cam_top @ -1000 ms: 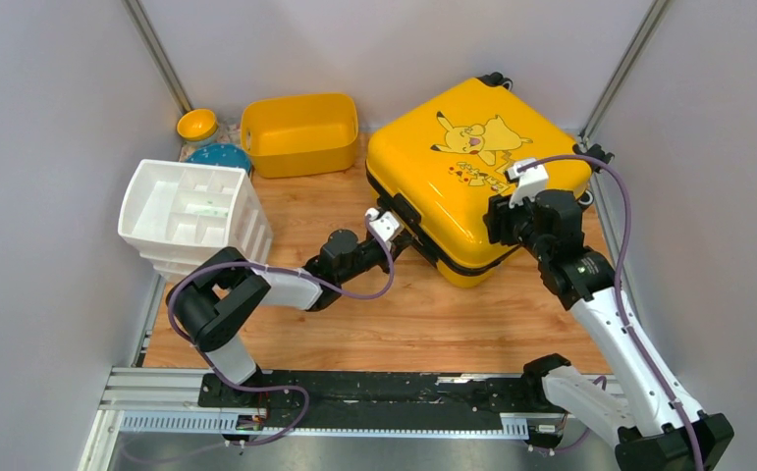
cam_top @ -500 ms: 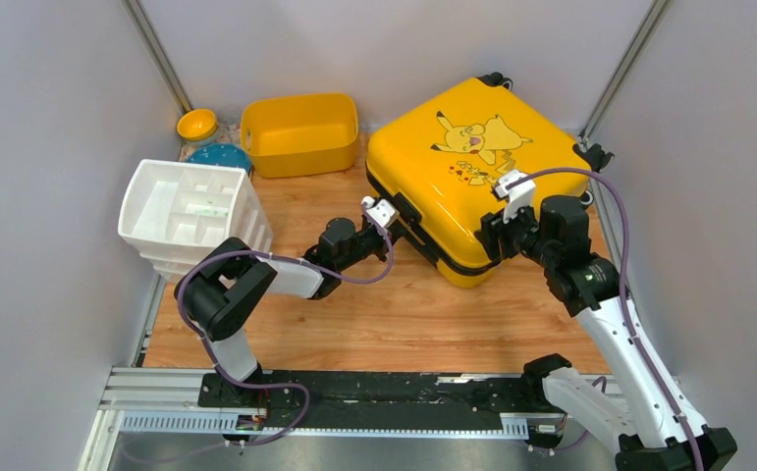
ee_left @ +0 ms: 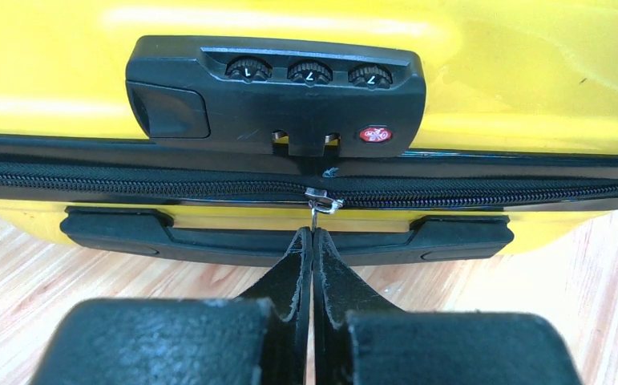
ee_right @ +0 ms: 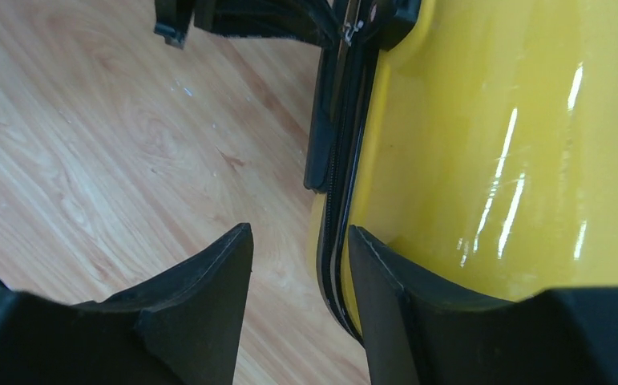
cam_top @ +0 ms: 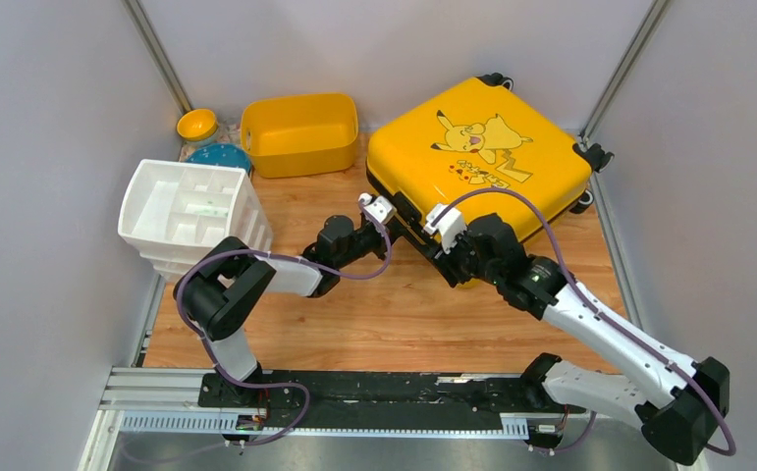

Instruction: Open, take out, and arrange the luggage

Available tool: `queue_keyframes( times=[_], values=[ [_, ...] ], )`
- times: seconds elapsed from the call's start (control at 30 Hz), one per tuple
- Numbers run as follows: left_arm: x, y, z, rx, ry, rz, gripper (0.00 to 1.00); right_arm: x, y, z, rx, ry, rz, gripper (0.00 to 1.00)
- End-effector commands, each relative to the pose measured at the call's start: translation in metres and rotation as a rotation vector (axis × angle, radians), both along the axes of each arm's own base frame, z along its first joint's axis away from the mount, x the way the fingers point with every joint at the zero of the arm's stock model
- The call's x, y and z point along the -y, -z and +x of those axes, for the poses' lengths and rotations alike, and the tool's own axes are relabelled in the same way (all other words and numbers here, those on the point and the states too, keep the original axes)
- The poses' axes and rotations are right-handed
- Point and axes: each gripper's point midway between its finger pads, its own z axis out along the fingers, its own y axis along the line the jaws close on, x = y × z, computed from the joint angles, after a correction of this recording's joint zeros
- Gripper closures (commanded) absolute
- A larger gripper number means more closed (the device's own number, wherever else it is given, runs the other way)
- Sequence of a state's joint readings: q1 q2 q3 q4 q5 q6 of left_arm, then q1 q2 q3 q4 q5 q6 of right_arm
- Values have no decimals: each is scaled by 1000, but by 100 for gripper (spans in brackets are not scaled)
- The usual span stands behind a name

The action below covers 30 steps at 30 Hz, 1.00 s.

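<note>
The tabletop (cam_top: 404, 314) is pale wood-grain board, bare across its middle and lower part. A yellow hard-shell suitcase (cam_top: 472, 167) lies flat at the upper right of the frame, Pikachu print facing up, black wheels at its far corners, zipper seam and handle turned toward the centre. A plain yellow plastic tub (cam_top: 300, 132) stands upright at upper centre, just left of the suitcase. A small yellow bowl (cam_top: 197, 125) sits in the upper left corner, with a teal round dish (cam_top: 220, 157) just below it. A white compartmented drawer organiser (cam_top: 192, 216) rests at the left edge.
</note>
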State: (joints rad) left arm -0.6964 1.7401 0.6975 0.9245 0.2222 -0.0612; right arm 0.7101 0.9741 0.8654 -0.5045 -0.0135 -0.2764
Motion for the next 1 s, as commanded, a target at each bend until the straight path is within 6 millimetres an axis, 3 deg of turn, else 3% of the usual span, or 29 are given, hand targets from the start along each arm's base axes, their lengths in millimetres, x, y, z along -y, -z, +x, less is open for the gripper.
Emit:
queue_keyframes(
  times=[0.0,0.3,0.33,0.57,0.7,0.77,0.8,0.93,0.97],
  values=[
    [-31,-10,31,19,-156,14,100,60,10,37,112,311,-234,46],
    [-75,-3,65,58,-242,101,100,115,38,18,28,439,-388,51],
    [-85,3,74,55,-268,117,100,120,39,18,22,445,-400,52],
    [-105,-12,140,108,-316,128,100,170,53,19,-64,567,-465,56],
    [-109,-15,151,138,-277,128,100,182,58,18,-92,573,-481,57],
    [-101,-18,147,158,-218,121,100,174,43,20,-62,546,-422,57],
    [-98,-21,144,169,-198,114,100,157,38,20,-70,482,-344,56],
    [-90,-22,139,146,-165,80,100,105,-24,17,87,333,-122,53],
    [-91,-22,140,139,-169,78,100,83,-38,10,118,257,-85,52]
  ],
)
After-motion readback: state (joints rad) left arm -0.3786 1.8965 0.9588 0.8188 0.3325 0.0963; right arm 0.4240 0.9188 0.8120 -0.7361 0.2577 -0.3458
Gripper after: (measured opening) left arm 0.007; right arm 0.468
